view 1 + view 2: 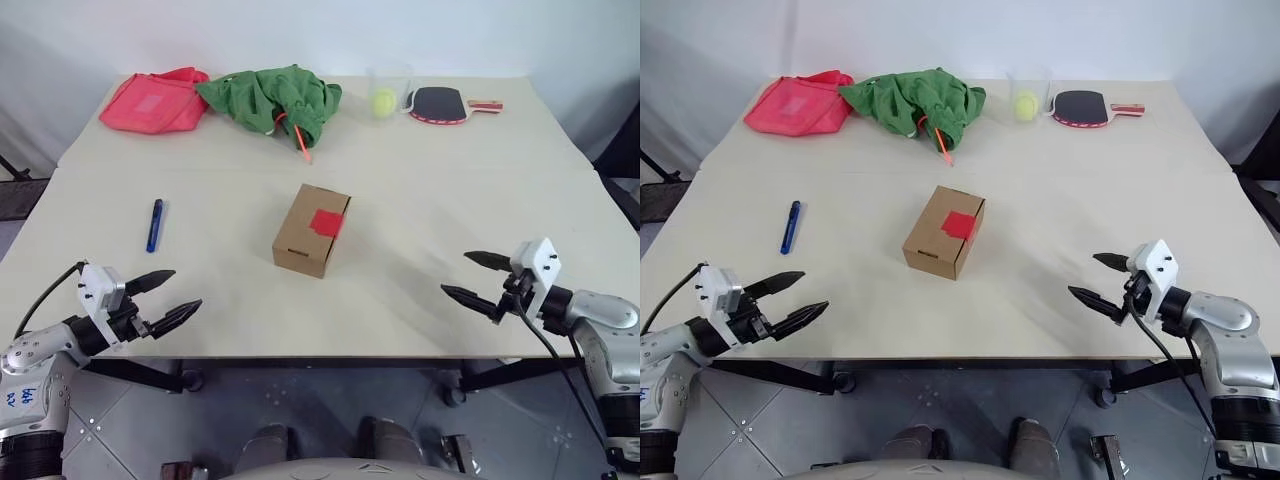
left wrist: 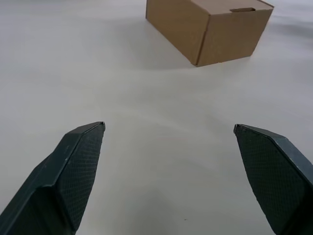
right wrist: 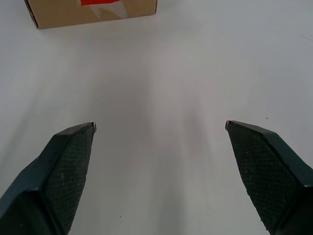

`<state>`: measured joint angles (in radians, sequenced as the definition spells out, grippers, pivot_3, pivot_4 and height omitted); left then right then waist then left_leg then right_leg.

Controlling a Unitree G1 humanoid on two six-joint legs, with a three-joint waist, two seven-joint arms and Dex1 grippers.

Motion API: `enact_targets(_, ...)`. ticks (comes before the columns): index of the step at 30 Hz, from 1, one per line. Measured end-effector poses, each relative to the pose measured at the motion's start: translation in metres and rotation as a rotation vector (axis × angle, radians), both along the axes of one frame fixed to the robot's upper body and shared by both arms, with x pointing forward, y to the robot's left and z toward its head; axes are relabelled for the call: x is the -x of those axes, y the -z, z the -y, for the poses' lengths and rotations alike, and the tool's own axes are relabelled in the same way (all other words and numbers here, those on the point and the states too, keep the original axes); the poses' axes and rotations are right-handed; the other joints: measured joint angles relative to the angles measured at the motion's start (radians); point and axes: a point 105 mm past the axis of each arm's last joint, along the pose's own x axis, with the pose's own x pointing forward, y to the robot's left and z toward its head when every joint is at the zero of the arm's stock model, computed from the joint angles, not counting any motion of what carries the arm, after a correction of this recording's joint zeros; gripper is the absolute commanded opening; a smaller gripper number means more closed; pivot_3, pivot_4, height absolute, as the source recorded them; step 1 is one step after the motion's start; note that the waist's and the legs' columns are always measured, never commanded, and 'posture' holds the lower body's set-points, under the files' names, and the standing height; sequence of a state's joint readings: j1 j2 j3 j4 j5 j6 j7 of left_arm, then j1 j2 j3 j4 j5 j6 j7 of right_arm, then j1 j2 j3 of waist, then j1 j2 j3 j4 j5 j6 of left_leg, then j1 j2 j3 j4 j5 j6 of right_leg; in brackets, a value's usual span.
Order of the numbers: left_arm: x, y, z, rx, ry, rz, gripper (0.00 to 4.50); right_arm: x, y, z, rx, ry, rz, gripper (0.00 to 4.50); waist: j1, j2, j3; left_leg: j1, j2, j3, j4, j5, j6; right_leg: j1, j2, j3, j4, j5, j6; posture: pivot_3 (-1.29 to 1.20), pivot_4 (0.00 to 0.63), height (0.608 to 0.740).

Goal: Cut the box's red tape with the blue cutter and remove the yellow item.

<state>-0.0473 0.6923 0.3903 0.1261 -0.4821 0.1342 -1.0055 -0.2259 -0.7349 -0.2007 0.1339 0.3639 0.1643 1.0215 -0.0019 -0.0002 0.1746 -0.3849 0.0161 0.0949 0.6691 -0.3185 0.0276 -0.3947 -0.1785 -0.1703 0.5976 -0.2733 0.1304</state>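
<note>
The brown box [image 1: 312, 230] lies closed in the middle of the table, a square of red tape [image 1: 326, 222] over its right top edge. The blue cutter [image 1: 155, 224] lies on the table to the box's left. My left gripper [image 1: 181, 296] hovers open over the near left edge, empty, well short of the cutter. My right gripper [image 1: 459, 275] is open and empty at the near right, pointing toward the box [image 3: 93, 12]. The box [image 2: 210, 27] also appears beyond the left fingers. The yellow item is in view.
Along the far edge lie a pink-red cloth bag [image 1: 155, 101], a crumpled green cloth [image 1: 275, 98] with a thin orange stick [image 1: 300, 145], a clear cup [image 1: 390, 90] with a yellow-green ball [image 1: 383, 102], and a black-and-red paddle [image 1: 442, 104].
</note>
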Motion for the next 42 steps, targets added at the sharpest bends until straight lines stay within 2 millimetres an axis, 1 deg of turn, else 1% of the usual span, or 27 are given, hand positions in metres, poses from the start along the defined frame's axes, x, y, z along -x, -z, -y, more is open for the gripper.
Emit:
enact_targets(3, -0.007, -0.010, 0.002, -0.005, -0.008, 0.035, 4.48, -0.004, -0.003, 0.001, 0.029, 0.041, -0.025, 4.50, 0.001, 0.000, 0.000, 0.000, 0.000, 0.000, 0.000, 0.000, 0.000, 0.000, 0.000, 0.001, 0.000, 0.000, 0.000, 0.00, 0.150, 0.740)
enact_targets(5, -0.012, -0.015, 0.003, -0.014, -0.016, 0.044, 4.48, -0.005, -0.006, -0.004, 0.047, 0.045, -0.044, 4.50, 0.000, 0.000, 0.000, 0.000, 0.000, 0.000, 0.000, 0.000, 0.000, 0.000, 0.000, 0.001, 0.000, 0.000, 0.000, 0.00, 0.150, 0.740)
enact_targets(8, -0.013, -0.018, 0.005, -0.013, -0.004, 0.055, 4.48, -0.004, -0.011, -0.012, 0.050, 0.026, -0.036, 4.50, 0.000, 0.000, 0.000, 0.000, 0.000, 0.000, 0.000, 0.000, 0.000, 0.000, 0.000, 0.000, 0.000, 0.000, 0.000, 0.00, 0.150, 0.740)
enact_targets(9, -0.013, -0.019, 0.007, -0.009, 0.014, 0.060, 4.30, -0.003, -0.016, -0.016, 0.037, 0.011, -0.015, 4.30, 0.000, 0.000, 0.000, 0.000, -0.001, 0.000, -0.001, 0.000, 0.000, 0.000, 0.000, 0.000, -0.001, 0.000, 0.000, 0.00, 0.150, 0.740)
enact_targets(11, -0.014, -0.022, 0.010, -0.005, 0.035, 0.068, 3.89, -0.002, -0.021, -0.021, 0.023, -0.004, 0.009, 3.84, 0.000, 0.000, 0.000, 0.000, -0.001, 0.000, -0.001, 0.000, 0.000, 0.000, 0.000, 0.000, -0.001, 0.000, 0.000, 0.00, 0.150, 0.740)
enact_targets(16, -0.019, -0.028, 0.012, 0.025, 0.053, 0.067, 2.37, -0.006, -0.027, -0.024, -0.016, 0.019, 0.056, 2.17, 0.001, 0.000, 0.000, 0.000, -0.002, 0.000, 0.000, 0.000, 0.000, 0.000, 0.001, 0.001, 0.000, 0.000, 0.000, 0.00, 0.150, 0.740)
enact_targets(18, -0.026, -0.034, 0.013, 0.043, 0.063, 0.081, 1.69, -0.008, -0.032, -0.027, -0.028, 0.024, 0.087, 1.40, 0.002, 0.000, 0.000, 0.000, -0.002, 0.000, 0.001, 0.000, 0.000, 0.000, 0.001, 0.001, 0.000, 0.000, 0.000, 0.00, 0.150, 0.740)
enact_targets(20, -0.034, -0.040, 0.015, 0.059, 0.091, 0.089, 1.13, -0.010, -0.038, -0.032, -0.029, 0.024, 0.116, 0.77, 0.002, 0.000, 0.000, 0.000, -0.003, 0.000, 0.001, 0.000, 0.000, 0.000, 0.001, 0.001, 0.000, 0.000, 0.000, 0.00, 0.150, 0.740)
enact_targets(22, -0.044, -0.043, 0.017, 0.074, 0.103, 0.091, 0.45, -0.013, -0.041, -0.038, -0.026, 0.022, 0.128, 0.01, 0.000, 0.000, 0.000, 0.000, -0.003, 0.000, 0.001, 0.000, 0.000, 0.000, 0.002, 0.001, 0.000, 0.000, 0.000, 0.00, 0.150, 0.740)
enact_targets(23, -0.051, -0.043, 0.018, 0.075, 0.102, 0.089, 0.16, -0.015, -0.039, -0.040, -0.024, 0.032, 0.125, 0.00, 0.000, 0.000, 0.000, 0.000, -0.003, 0.000, 0.001, 0.000, 0.000, 0.000, 0.002, 0.001, 0.001, 0.000, 0.000, 0.00, 0.150, 0.740)
enact_targets(24, -0.058, -0.044, 0.018, 0.075, 0.097, 0.091, 0.03, -0.017, -0.037, -0.044, -0.031, 0.039, 0.115, 0.00, 0.000, 0.000, 0.000, 0.000, -0.003, 0.000, 0.001, 0.000, 0.000, 0.000, 0.003, 0.001, 0.001, 0.000, 0.000, 0.00, 0.150, 0.740)
enact_targets(26, -0.072, -0.043, 0.022, 0.075, 0.096, 0.086, 0.03, -0.023, -0.031, -0.053, -0.047, 0.061, 0.083, 0.00, 0.000, 0.000, 0.000, 0.000, -0.003, 0.001, 0.001, 0.000, -0.001, 0.000, 0.003, 0.001, 0.001, 0.000, 0.000, 0.00, 0.150, 0.740)
enact_targets(28, -0.080, -0.040, 0.029, 0.073, 0.110, 0.083, 0.03, -0.027, -0.026, -0.061, -0.060, 0.085, 0.062, 0.00, -0.001, 0.000, 0.000, -0.001, -0.003, 0.001, 0.002, 0.000, -0.001, 0.000, 0.003, 0.001, 0.001, 0.000, 0.000, 0.00, 0.150, 0.740)
enact_targets(31, -0.093, -0.032, 0.051, 0.086, 0.173, 0.056, 0.03, -0.038, -0.023, -0.073, -0.048, 0.122, 0.049, 0.00, -0.002, 0.000, 0.000, -0.002, -0.003, 0.004, 0.003, 0.000, -0.001, -0.001, 0.003, 0.000, 0.001, 0.000, 0.000, 0.00, 0.150, 0.740)
enact_targets(34, -0.100, -0.024, 0.072, 0.085, 0.245, 0.017, 0.03, -0.046, -0.021, -0.084, -0.030, 0.131, 0.038, 0.00, -0.002, 0.000, 0.000, -0.002, -0.002, 0.007, 0.004, 0.000, -0.001, -0.001, 0.004, 0.000, 0.002, 0.000, 0.000, 0.00, 0.150, 0.740)
enact_targets(36, -0.103, -0.018, 0.086, 0.077, 0.293, -0.018, 0.03, -0.050, -0.014, -0.095, -0.022, 0.119, 0.001, 0.00, -0.003, 0.000, 0.000, -0.003, -0.002, 0.008, 0.004, 0.000, -0.001, -0.001, 0.005, 0.000, 0.002, 0.000, 0.000, 0.00, 0.150, 0.740)
enact_targets(39, -0.102, -0.012, 0.099, 0.067, 0.355, -0.054, 0.03, -0.055, -0.001, -0.109, 0.002, 0.104, -0.067, 0.00, -0.006, 0.000, 0.000, -0.003, -0.002, 0.008, 0.004, 0.000, -0.001, -0.002, 0.005, 0.000, 0.002, 0.000, 0.000, 0.00, 0.150, 0.740)
enact_targets(40, -0.102, -0.011, 0.103, 0.064, 0.374, -0.060, 0.03, -0.057, 0.002, -0.115, 0.005, 0.095, -0.079, 0.00, -0.006, 0.000, 0.000, -0.003, -0.002, 0.008, 0.004, 0.000, -0.001, -0.002, 0.005, 0.000, 0.003, 0.000, 0.000, 0.00, 0.150, 0.740)
enact_targets(42, -0.101, -0.009, 0.112, 0.067, 0.410, -0.072, 0.03, -0.062, 0.005, -0.133, 0.004, 0.065, -0.097, 0.00, -0.014, 0.000, 0.000, -0.003, -0.001, 0.008, 0.005, 0.000, -0.001, -0.002, 0.005, 0.001, 0.004, 0.000, 0.000, 0.00, 0.150, 0.740)
